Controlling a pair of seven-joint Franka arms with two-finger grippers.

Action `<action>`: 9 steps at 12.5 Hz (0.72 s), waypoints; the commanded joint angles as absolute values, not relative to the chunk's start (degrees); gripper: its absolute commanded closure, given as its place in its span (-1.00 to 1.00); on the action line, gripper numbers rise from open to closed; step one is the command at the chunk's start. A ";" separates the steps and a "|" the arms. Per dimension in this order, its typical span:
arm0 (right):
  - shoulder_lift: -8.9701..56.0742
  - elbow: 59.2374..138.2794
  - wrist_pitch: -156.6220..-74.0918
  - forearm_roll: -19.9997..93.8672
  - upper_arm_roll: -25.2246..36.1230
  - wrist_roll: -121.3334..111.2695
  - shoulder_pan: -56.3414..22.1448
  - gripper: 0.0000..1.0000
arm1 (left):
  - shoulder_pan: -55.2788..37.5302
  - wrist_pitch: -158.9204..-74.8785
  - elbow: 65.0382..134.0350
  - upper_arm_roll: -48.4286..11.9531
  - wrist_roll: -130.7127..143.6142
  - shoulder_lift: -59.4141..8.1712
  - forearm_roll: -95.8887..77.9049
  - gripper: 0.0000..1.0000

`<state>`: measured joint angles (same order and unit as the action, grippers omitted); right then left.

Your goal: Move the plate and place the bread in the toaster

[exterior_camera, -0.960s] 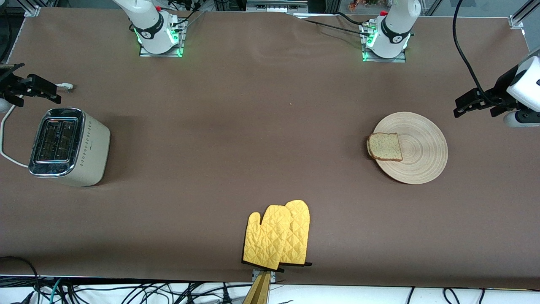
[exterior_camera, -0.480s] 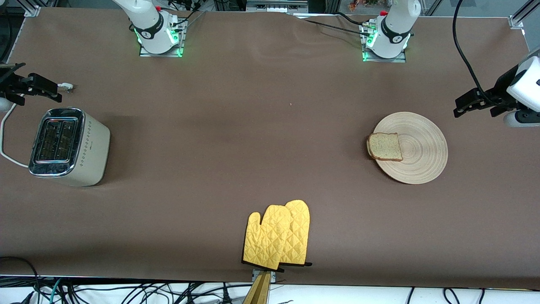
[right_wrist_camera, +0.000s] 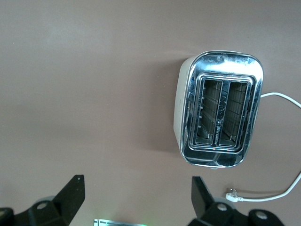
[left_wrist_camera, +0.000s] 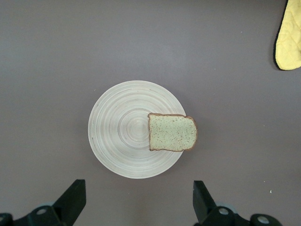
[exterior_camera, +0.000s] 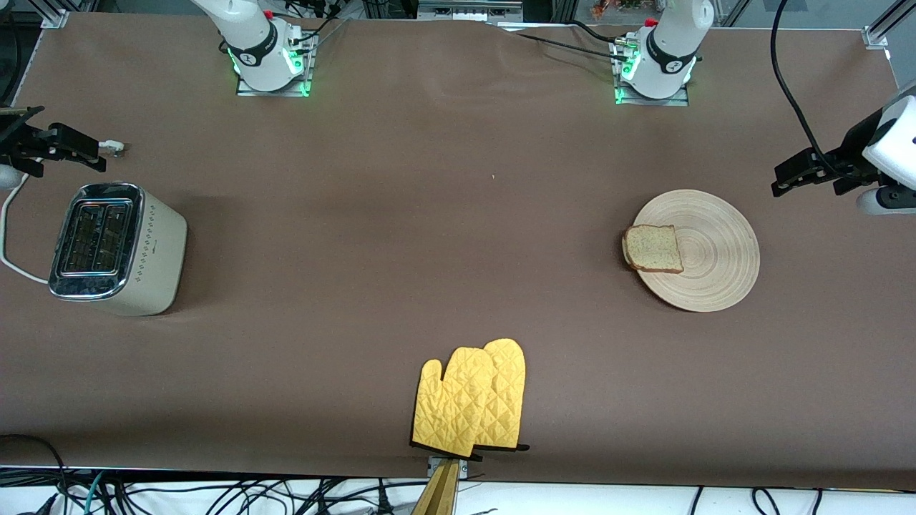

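The pale wood plate (exterior_camera: 718,268) lies toward the left arm's end of the table, with the bread (exterior_camera: 653,248) flat on its rim on the side toward the toaster. The left wrist view shows the plate (left_wrist_camera: 117,136) and the bread (left_wrist_camera: 171,132) from above. My left gripper (exterior_camera: 812,179) (left_wrist_camera: 138,202) is open and empty, up in the air beside the plate. The cream toaster (exterior_camera: 114,247) (right_wrist_camera: 218,115) stands at the right arm's end, slots empty. My right gripper (exterior_camera: 54,154) (right_wrist_camera: 136,197) is open and empty, in the air by the toaster.
A pair of yellow oven mitts (exterior_camera: 471,400) (left_wrist_camera: 288,42) lies at the table's edge nearest the front camera. The toaster's white cord (exterior_camera: 11,236) and its plug (right_wrist_camera: 233,195) lie loose on the table. The arm bases (exterior_camera: 272,61) (exterior_camera: 655,64) stand along the table's edge farthest from the front camera.
Both grippers have drifted only slightly; the plate, bread and toaster have not moved.
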<state>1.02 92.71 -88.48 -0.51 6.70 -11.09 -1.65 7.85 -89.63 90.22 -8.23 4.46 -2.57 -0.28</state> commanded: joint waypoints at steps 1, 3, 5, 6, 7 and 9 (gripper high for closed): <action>0.62 92.90 -88.24 -0.53 6.42 -10.20 -1.49 -1.00 | 8.35 -88.42 90.09 -8.53 4.92 -2.20 -1.14 -1.00; 0.53 92.90 -87.98 -0.53 6.42 -10.20 -1.50 -1.00 | 8.52 -87.81 90.61 -8.35 4.75 -1.59 -1.14 -1.00; 0.62 92.99 -88.07 -0.44 6.50 -10.20 -1.49 -1.00 | 8.79 -86.15 90.97 -6.96 5.01 -0.97 -0.71 -1.00; 0.62 92.90 -88.07 -0.44 6.50 -10.20 -1.49 -1.00 | 9.75 -85.09 91.14 -6.07 4.92 -1.05 0.60 -1.00; 0.62 92.90 -88.07 -0.44 6.59 -10.20 -1.49 -1.00 | 10.71 -85.17 92.27 -5.98 4.57 -1.49 0.62 -1.00; 0.62 92.99 -87.98 -0.44 6.59 -10.20 -1.41 -1.00 | 10.55 -85.25 93.07 -6.15 4.40 -1.67 3.75 -1.00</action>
